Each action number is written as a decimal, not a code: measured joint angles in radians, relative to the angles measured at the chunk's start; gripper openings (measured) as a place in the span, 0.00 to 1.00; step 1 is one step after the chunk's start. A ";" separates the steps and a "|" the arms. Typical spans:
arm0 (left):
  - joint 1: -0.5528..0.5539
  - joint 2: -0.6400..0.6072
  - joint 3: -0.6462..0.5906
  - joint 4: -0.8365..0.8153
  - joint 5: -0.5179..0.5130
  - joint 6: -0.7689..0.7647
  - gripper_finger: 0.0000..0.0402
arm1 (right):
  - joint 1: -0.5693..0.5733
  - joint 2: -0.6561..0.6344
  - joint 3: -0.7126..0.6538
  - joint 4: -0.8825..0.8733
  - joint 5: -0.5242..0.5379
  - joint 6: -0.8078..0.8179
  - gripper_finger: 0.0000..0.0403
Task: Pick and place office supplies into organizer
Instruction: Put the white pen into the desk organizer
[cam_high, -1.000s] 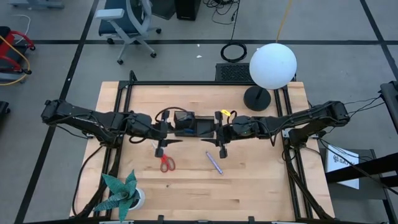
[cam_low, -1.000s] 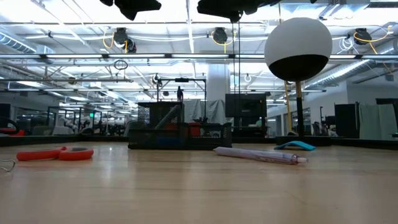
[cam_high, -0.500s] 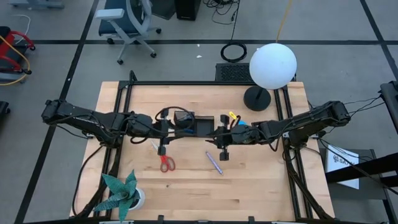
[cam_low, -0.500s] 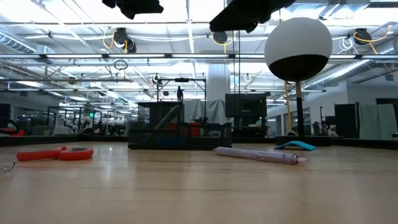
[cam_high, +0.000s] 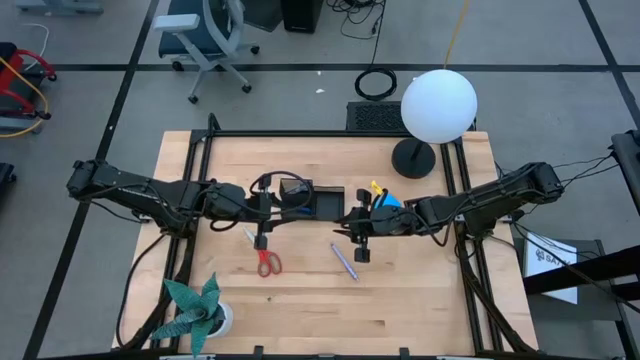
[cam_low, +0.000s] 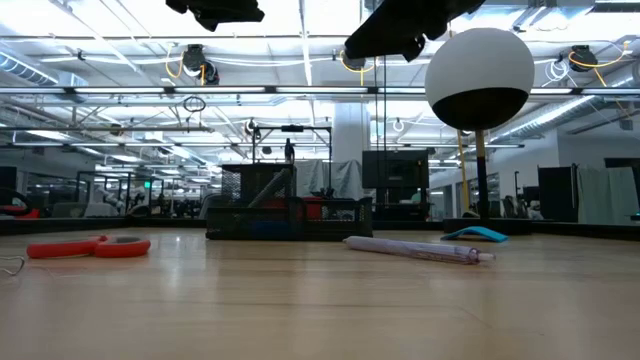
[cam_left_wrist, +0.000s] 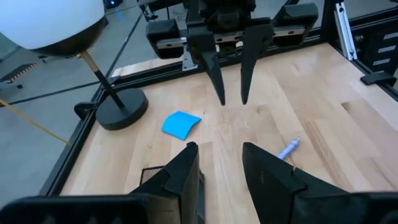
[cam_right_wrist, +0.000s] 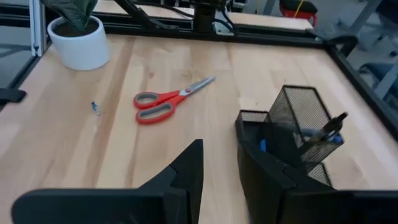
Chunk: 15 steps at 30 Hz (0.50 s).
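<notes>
The black mesh organizer (cam_high: 305, 200) stands at the table's middle, with pens upright in its cup (cam_right_wrist: 297, 118). The red-handled scissors (cam_high: 268, 262) and a purple pen (cam_high: 345, 262) lie flat on the wood nearer the near edge. The blue notepad (cam_high: 388, 201) lies right of the organizer. A tiny blue piece (cam_right_wrist: 94, 107) lies near the plant pot. My left gripper (cam_high: 260, 230) hovers open at the organizer's left end, above the scissors' tips. My right gripper (cam_high: 358, 238) hovers open off the organizer's right near corner, above the pen's far end.
A lamp with a white globe (cam_high: 438, 105) and a round black base (cam_high: 412, 158) stands at the far right. The teal paper plant in its white pot (cam_high: 197, 312) sits at the near left corner. Bare wood stretches along the near edge between the plant and the right frame rail.
My right gripper has drawn back from the organizer's right end toward the table's near edge and slightly to the right, staying high and open. The blue notepad, hidden under that arm before, now shows. The left arm has kept still.
</notes>
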 joint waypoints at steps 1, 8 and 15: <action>0.000 0.000 0.000 0.000 0.000 0.000 0.33 | 0.000 0.000 0.000 -0.005 0.000 0.010 0.22; 0.102 -0.056 0.007 0.291 -0.379 -0.612 0.33 | -0.007 0.000 0.000 -0.050 0.000 0.017 0.22; 0.185 -0.062 0.001 0.475 -0.614 -0.788 0.33 | -0.015 0.000 0.000 -0.109 0.025 0.041 0.22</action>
